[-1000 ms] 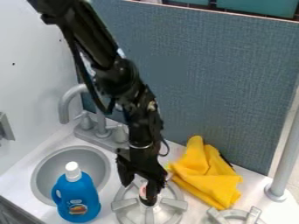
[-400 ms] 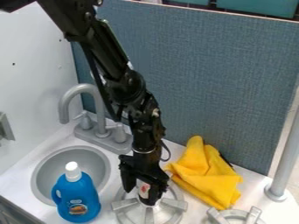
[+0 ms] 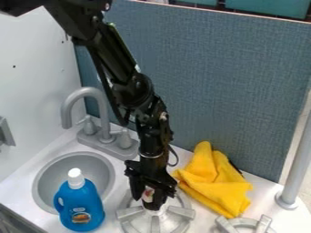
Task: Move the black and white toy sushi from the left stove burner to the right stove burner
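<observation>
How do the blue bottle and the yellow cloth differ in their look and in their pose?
The bottle is blue with a white cap and a label, while the cloth is plain yellow.
The bottle has a firm, smooth shape with a handle; the cloth is soft and crumpled in folds.
The bottle stands upright, whereas the cloth lies in a loose heap.
Both are on the white counter.

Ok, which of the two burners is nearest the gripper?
The burner nearer the sink: the gripper hangs over it, while the other burner is off by the grey post.
</observation>
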Controlling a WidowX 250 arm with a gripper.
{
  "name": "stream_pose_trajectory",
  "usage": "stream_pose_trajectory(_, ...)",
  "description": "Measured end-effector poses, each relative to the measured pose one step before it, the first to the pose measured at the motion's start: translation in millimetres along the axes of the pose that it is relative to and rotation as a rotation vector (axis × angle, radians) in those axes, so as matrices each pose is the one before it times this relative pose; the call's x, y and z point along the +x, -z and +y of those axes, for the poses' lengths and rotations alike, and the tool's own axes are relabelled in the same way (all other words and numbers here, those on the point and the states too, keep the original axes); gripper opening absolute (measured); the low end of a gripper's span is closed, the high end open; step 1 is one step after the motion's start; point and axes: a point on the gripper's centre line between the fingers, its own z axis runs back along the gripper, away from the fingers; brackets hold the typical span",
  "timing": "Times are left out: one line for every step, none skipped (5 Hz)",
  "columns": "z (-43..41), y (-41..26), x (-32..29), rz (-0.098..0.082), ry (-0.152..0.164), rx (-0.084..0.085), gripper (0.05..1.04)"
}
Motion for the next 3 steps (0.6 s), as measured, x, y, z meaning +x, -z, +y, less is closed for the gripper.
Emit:
stream_pose_trajectory(-2.12, -16.19, -2.96, -0.0305, -0.0080, 0.0105, 0.575)
stream_pose_trajectory(-28.09, -43.65, 6.46, -0.0980, 0.0571, 0.0117, 0.545)
stream_pose_trajectory(-35.43, -15.33, 5.71, 0.0179, 0.0867, -0.0041, 0.542)
